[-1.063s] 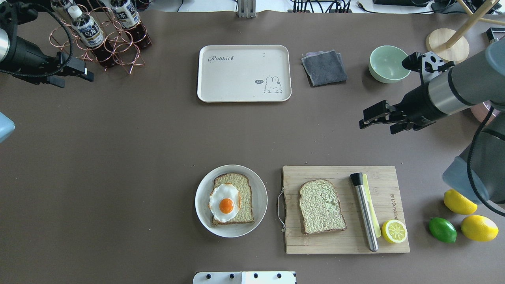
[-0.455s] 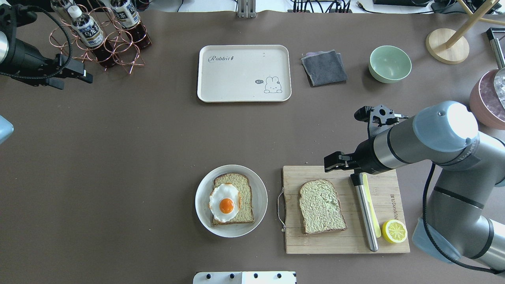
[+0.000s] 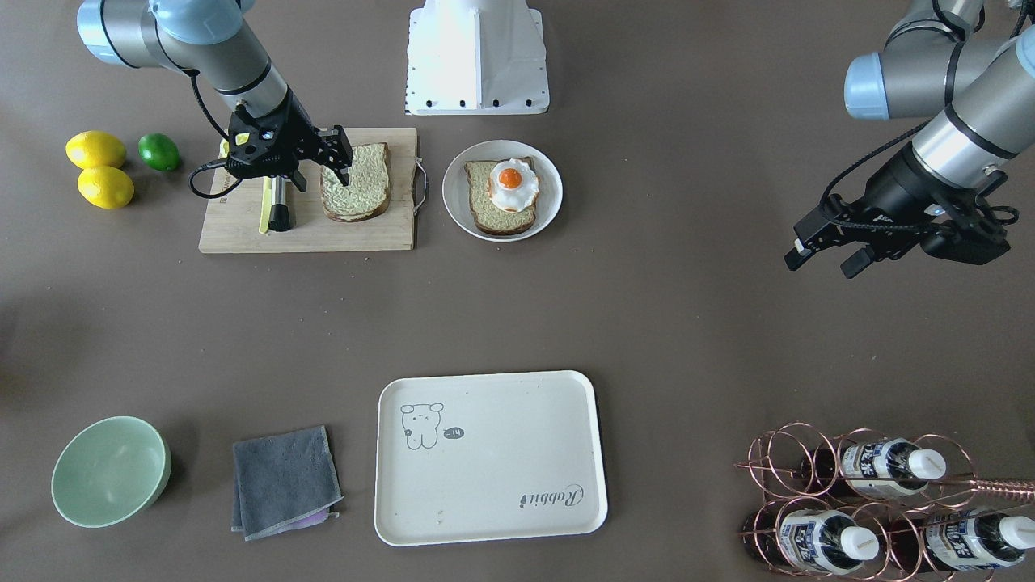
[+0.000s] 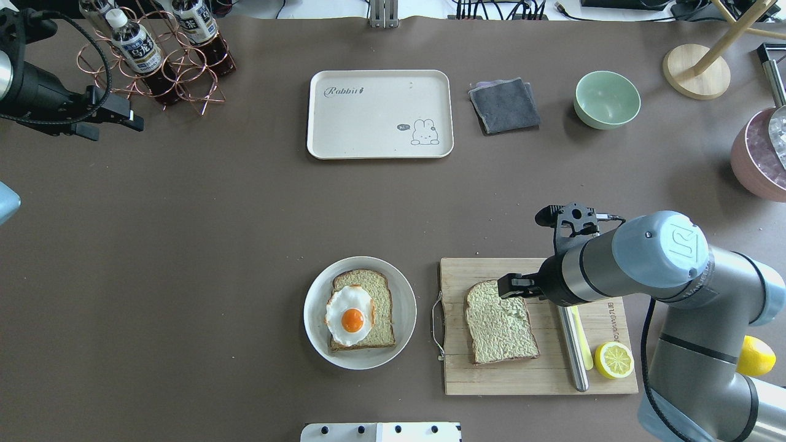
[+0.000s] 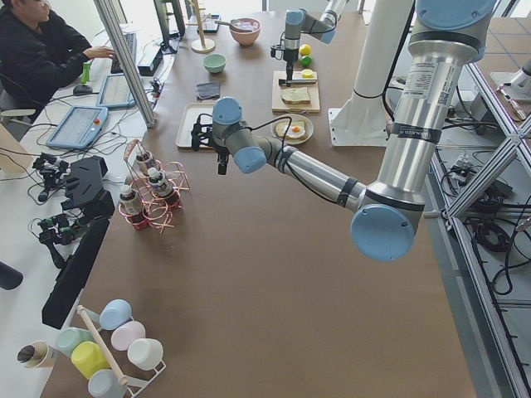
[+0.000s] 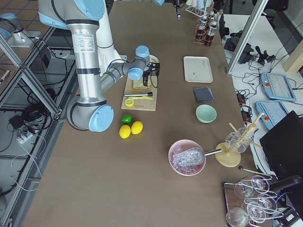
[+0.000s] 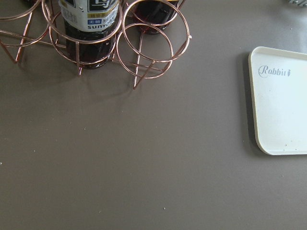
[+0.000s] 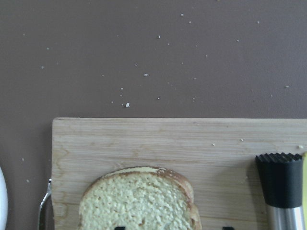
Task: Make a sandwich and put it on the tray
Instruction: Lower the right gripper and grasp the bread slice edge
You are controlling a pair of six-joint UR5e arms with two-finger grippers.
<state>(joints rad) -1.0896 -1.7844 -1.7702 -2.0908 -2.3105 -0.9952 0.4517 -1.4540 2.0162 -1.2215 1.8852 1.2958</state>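
On the cutting board [image 4: 491,377], a bread slice [image 4: 500,322] is lying flat, with the right jaws hovering wide open over its tray-side crust. Left of the board, the other slice [image 4: 384,307] is carrying the egg [image 4: 350,314] on a plate [image 4: 402,294]; the tray [image 4: 381,113] is sitting well beyond. Far leftward, the left jaws are hanging open. Bread is likely light and squashy: pinch crusts gently.

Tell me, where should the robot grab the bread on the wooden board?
Probably the rounded crust end of the bread slice, from straight above. It lies flat on the cutting board, and that end sits right under the open right pincer.
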